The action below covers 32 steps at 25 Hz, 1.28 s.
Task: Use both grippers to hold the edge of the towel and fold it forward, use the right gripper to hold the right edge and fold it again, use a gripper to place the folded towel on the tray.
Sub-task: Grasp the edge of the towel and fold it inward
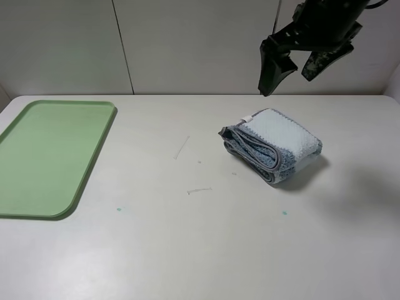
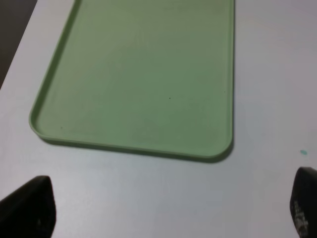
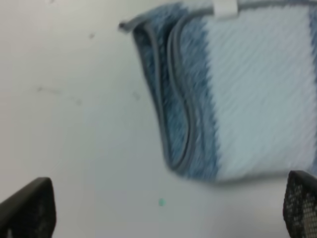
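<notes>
High view: folded striped towel (image 1: 272, 147) lies at three o'clock, well apart from the green tray (image 1: 37, 156) at nine; the right gripper (image 1: 287, 80) hangs above it, fingers wide, likely to grab it. Left wrist: left gripper (image 2: 166, 206) spread wide, near the tray. Right wrist: towel below spread fingers

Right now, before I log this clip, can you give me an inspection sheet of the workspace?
Surface: white table, faint scratches, teal specks.
Job's things: towel folded, lying on the table right of centre; tray at left, nothing in it.
Clutter: nothing seen.
Grippers: right gripper open, raised above the towel; left gripper open, over the table by the tray.
Cables: thin black cable beside the right arm.
Surroundings: pale wall panels.
</notes>
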Tool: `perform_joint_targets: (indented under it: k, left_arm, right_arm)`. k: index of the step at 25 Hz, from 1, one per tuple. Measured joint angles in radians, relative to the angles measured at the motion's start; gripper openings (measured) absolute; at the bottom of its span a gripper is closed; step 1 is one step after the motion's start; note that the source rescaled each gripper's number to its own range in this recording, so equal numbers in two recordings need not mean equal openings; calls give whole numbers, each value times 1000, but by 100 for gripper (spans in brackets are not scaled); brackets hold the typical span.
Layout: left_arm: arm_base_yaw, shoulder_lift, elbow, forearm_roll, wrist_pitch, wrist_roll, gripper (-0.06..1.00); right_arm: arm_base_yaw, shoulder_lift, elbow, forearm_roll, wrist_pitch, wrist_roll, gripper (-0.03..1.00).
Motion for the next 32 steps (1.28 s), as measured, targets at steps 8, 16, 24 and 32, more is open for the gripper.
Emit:
perform_joint_targets:
  k: [8,16,24,32]
  left_arm:
    - [0,0,0,0,0,0,94]
    - [0,0,0,0,0,0,94]
    - [0,0,0,0,0,0,94]
    - [0,0,0,0,0,0,94]
  right_arm:
    - [0,-328,291,2,2,6,100]
    - [0,-670,499,2,4,7,100]
    - [-101,-1040,627,6,6,8,100]
    - [-307,-1434,799,-54,-93,8,100]
